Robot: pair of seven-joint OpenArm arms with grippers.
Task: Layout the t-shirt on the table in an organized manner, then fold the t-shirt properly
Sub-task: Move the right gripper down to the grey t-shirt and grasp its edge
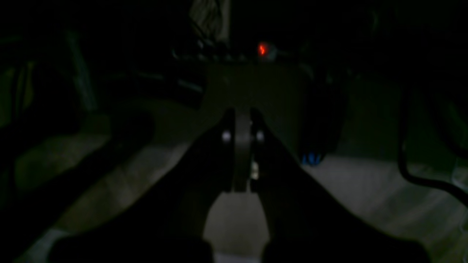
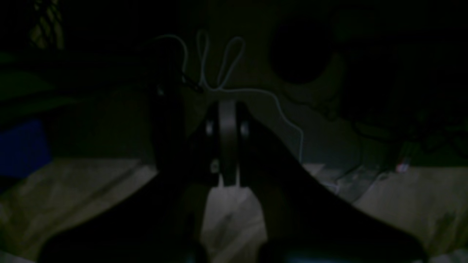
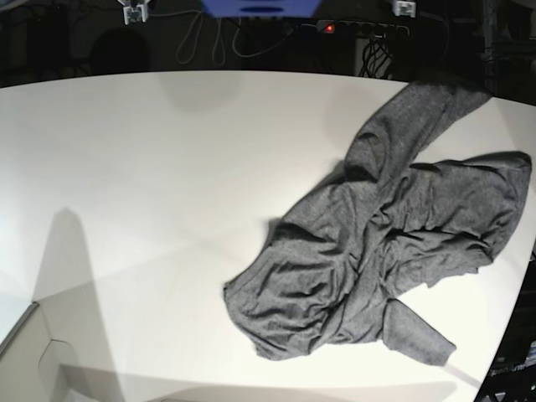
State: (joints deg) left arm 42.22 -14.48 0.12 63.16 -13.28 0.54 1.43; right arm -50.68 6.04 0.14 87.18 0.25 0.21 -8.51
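The dark charcoal-grey t-shirt (image 3: 377,251) lies crumpled on the right half of the white table (image 3: 151,184). One part stretches to the far right edge and a sleeve (image 3: 416,337) points to the front right. Neither gripper shows in the base view. In the dark left wrist view, my left gripper (image 1: 241,115) has its fingers together and holds nothing, beyond the table's edge. In the dark right wrist view, my right gripper (image 2: 228,106) is likewise shut and empty beyond the table's edge. The shirt does not show in either wrist view.
A power strip with a red light (image 3: 328,28) and cables (image 3: 209,38) lie behind the table's far edge, next to a blue object (image 3: 260,7). The red light (image 1: 261,49) also shows in the left wrist view. A white cable (image 2: 219,62) loops ahead of the right gripper.
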